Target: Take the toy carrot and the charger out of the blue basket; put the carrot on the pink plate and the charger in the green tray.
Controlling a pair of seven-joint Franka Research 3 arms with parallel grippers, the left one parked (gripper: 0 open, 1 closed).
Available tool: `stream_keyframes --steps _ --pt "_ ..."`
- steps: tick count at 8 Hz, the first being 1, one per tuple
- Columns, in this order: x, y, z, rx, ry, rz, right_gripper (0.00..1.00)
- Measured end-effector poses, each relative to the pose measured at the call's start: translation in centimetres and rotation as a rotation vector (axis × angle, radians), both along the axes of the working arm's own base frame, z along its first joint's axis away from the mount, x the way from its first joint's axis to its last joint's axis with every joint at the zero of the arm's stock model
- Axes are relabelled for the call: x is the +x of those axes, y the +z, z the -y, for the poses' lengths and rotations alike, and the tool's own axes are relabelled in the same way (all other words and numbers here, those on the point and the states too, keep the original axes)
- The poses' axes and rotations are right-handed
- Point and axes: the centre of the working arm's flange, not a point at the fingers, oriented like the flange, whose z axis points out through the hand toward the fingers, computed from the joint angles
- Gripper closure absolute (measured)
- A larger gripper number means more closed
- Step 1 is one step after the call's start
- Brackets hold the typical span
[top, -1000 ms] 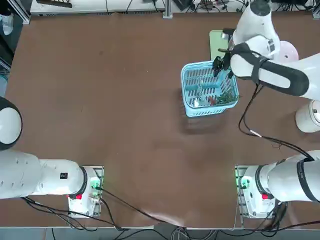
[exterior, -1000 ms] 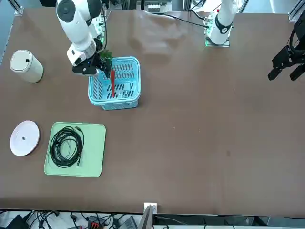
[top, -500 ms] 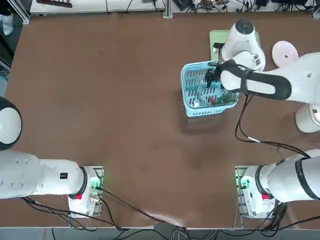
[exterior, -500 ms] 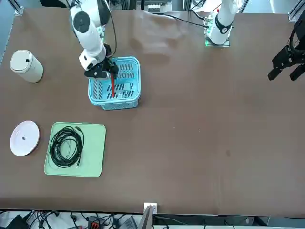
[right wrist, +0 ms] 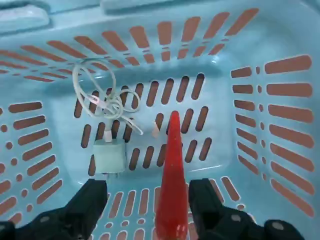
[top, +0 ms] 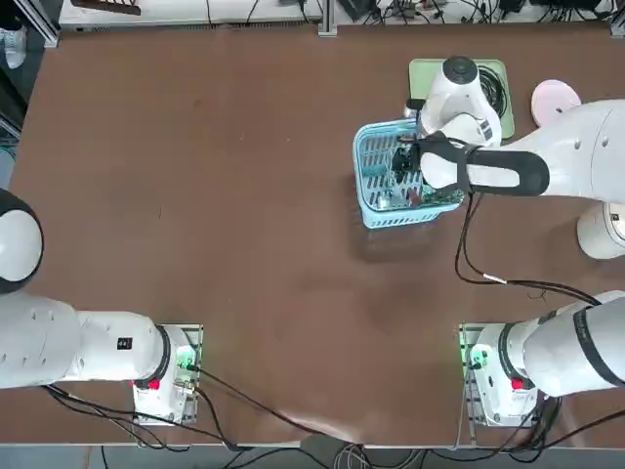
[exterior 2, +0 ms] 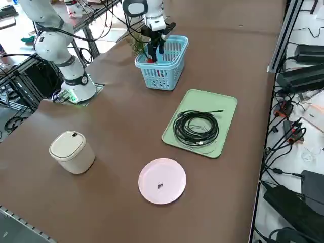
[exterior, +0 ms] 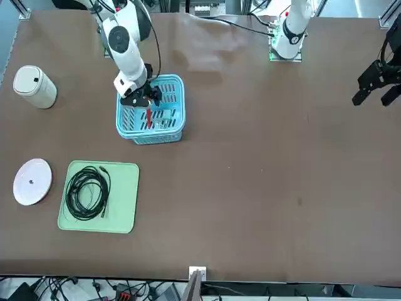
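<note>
Right wrist view: the hand (right wrist: 145, 207) is wide apart, holding nothing, with the toy carrot (right wrist: 173, 185) between its fingers, inside the blue basket (right wrist: 217, 117). Probably it is light, stiff and smooth; better grip its thicker middle.

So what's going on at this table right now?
The robot's right hand is open over the blue basket, its fingers either side of the carrot, with no grip showing yet. The charger is in the basket too. The pink plate has no carrot on it, and the green tray holds a black cable.
</note>
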Motion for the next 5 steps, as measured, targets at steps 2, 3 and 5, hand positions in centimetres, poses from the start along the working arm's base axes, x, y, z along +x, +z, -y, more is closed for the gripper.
stream_keyframes --steps 2,3,5 --pt "-0.5 -0.8 0.4 -0.012 0.003 -0.015 0.0" --pt "-0.8 -1.2 0.6 -0.019 0.003 -0.024 0.0" --pt "-1.3 -2.2 0.9 -0.03 0.003 -0.045 0.0"
